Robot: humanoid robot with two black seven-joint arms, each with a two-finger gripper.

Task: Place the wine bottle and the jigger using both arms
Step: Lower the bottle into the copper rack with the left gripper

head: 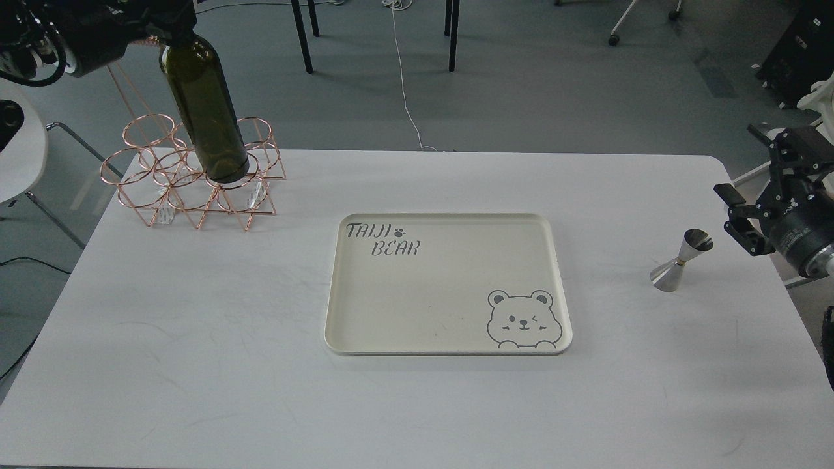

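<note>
The wine bottle (pixel 203 107) is dark olive green and hangs tilted at the far left, its base down at the top rings of a copper wire rack (pixel 151 170). My left gripper (pixel 171 23) is shut on the bottle's neck at the top edge of the view; the neck is hidden by it. The jigger (pixel 681 260) is shiny steel and stands on the white table (pixel 195 339) at the right. My right gripper (pixel 733 212) is open and empty, just right of the jigger and apart from it.
A cream tray (pixel 333 299) with "TAIJI BEAR" lettering and a bear drawing lies in the table's middle, with nothing in it. A white chair (pixel 19 150) stands off the table's left edge. Chair legs and a cable are on the floor behind.
</note>
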